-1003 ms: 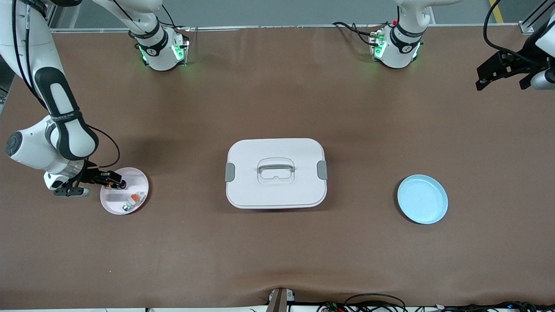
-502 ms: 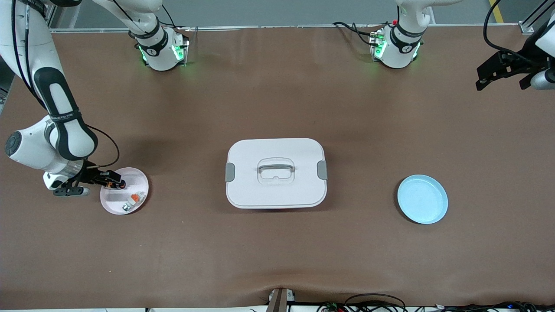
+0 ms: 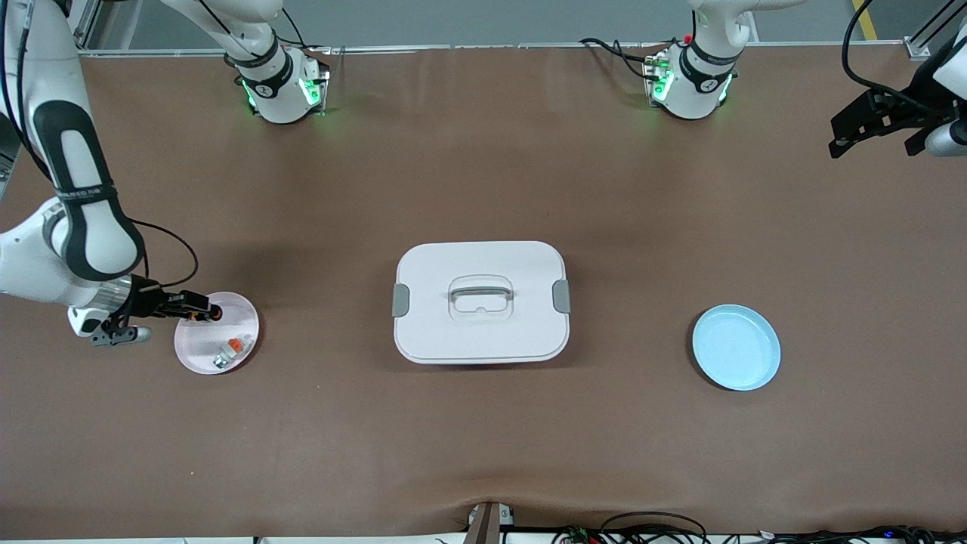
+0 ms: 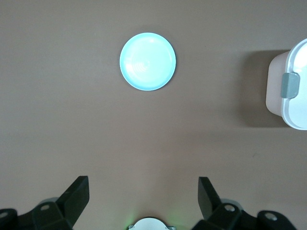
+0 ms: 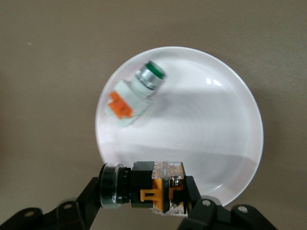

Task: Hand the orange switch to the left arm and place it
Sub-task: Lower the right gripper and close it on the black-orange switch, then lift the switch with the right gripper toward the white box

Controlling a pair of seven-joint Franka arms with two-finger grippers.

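The orange switch (image 5: 144, 191) sits clamped in my right tool (image 3: 198, 309), jaws closed on its black body, over the rim of the pink plate (image 3: 245, 344) at the right arm's end of the tabletop (image 3: 483, 438). Compared with a second ago, the switch has risen off the plate surface and shifted toward the plate's edge farther from the front camera; I judge the pick complete and the carry begun. A white-grey switch with a green cap (image 5: 136, 96) remains lying on the plate. The box (image 3: 481, 301) stands at mid-tabletop, between this plate and the blue plate (image 3: 736, 347), so my path must likely skirt or clear it. My left tool (image 3: 880, 121) waits high over the left arm's end, fully spread and empty, ready to receive a handover.
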